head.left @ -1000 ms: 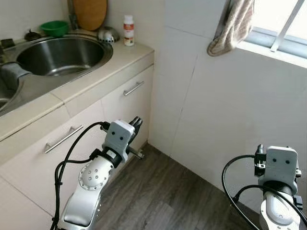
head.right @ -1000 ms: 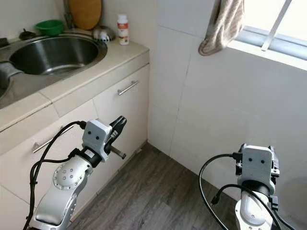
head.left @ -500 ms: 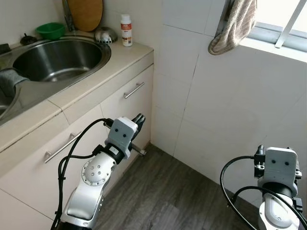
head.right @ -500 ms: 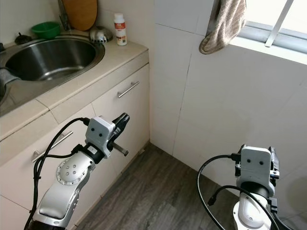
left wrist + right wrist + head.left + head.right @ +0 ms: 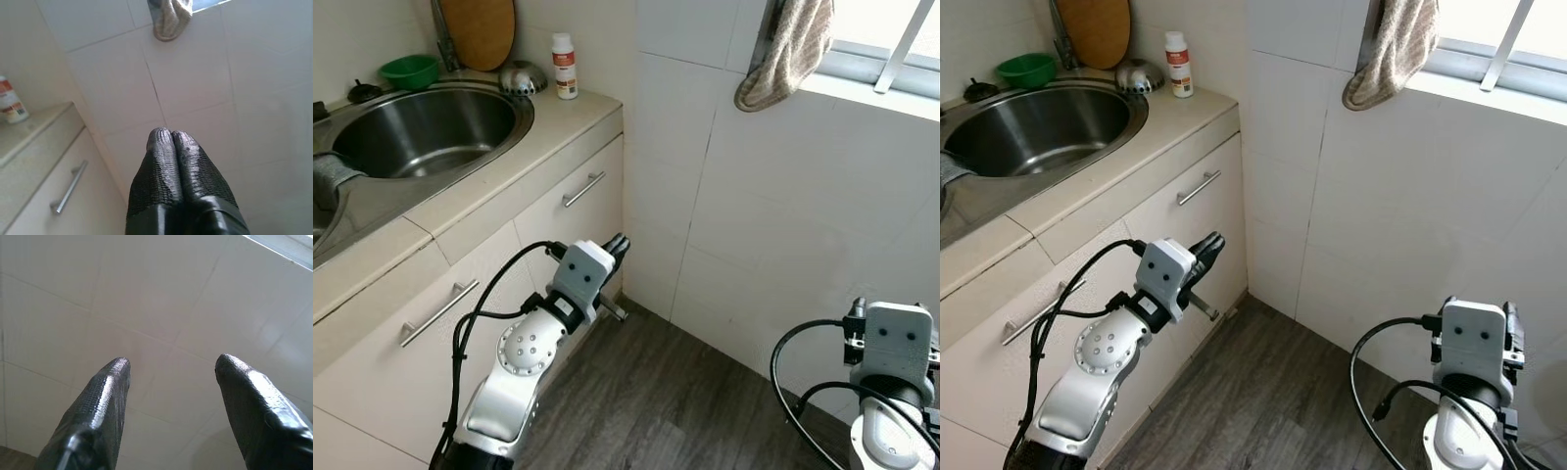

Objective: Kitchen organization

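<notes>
**Both arms raised low in the kitchen corner, nothing in either grip**

Closest in, the left gripper [image 5: 171, 133] is up in front of the cabinet, its two black fingers [image 5: 160, 161] pressed tight together with nothing between them, aimed toward the tiled corner. Over on the other side, low down, the right gripper [image 5: 171, 364] faces bare white wall tile, and its fingers [image 5: 105, 396] are spread wide apart, empty.

Under both arms runs a dark wood-look floor [image 5: 646, 392]. Just behind the left arm stand the pale cabinet doors [image 5: 573, 211], each with a slim metal bar handle [image 5: 583, 189]; the gripper hangs near the end door, close to where the cabinet meets the wall.

Up on the beige countertop [image 5: 548, 122] sits the round stainless sink [image 5: 426, 122], and a grey cloth [image 5: 328, 176] lies at its near left edge. Behind the basin, along the back wall, come a green bowl [image 5: 409, 70], a wooden cutting board [image 5: 476, 29] leaning upright, a small metal strainer [image 5: 519, 78], and a white bottle with a red label [image 5: 566, 67] standing near the counter's corner.

Farthest off, a beige towel [image 5: 785, 54] hangs from the window sill [image 5: 871, 83] on the right wall.
</notes>
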You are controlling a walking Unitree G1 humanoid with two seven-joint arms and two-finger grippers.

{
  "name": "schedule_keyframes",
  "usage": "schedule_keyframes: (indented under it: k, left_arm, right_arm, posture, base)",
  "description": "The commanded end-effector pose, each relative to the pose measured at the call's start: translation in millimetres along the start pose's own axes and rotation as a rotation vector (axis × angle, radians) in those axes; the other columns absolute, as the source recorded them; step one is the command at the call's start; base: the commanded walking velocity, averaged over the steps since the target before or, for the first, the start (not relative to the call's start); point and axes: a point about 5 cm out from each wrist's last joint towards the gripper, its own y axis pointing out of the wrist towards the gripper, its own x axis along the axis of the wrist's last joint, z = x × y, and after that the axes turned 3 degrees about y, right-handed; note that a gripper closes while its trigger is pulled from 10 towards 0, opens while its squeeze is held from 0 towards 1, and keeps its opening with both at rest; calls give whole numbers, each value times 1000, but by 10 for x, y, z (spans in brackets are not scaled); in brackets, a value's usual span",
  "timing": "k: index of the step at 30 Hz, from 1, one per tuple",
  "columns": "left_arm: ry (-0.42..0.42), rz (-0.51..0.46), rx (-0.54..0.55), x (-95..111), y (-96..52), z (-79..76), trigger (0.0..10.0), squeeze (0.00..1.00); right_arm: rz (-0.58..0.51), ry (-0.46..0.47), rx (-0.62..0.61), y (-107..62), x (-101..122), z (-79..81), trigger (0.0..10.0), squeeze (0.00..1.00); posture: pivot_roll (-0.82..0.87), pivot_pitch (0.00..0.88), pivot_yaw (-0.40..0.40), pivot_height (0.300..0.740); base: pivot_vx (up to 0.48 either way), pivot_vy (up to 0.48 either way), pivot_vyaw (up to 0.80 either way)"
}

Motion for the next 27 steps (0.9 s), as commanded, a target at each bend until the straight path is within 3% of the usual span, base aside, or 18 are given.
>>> schedule_keyframes:
  k: [1, 5, 15, 21, 27]
  left_arm:
    - [10, 3, -4, -17, -3, 10, 10000, 0]
    - [3, -7, -38, -18, 41, -67, 10000, 0]
    - [-12, -7, -29, -32, 46, -98, 10000, 0]
    - [-12, -5, -11, -40, 34, -74, 10000, 0]
    - [-59, 16, -11, -67, 38, -53, 10000, 0]
  right_arm:
    - [-24, -25, -11, -24, 59, 2, 10000, 0]
    - [-1, -16, -7, -71, 4, -59, 10000, 0]
    - [115, -136, -22, -80, -173, -113, 10000, 0]
    - [112, -85, -3, -50, -171, -81, 10000, 0]
    - [99, -34, -11, -10, -119, -60, 10000, 0]
  posture:
    - [-15, 0, 17, 740]
    - [-43, 0, 36, 740]
    - [-43, 0, 18, 740]
    - [-27, 0, 7, 740]
    - [-17, 0, 10, 740]
  base:
    - [0, 0, 0]
    - [0, 0, 0]
    - [0, 0, 0]
    - [0, 0, 0]
    - [0, 0, -800]
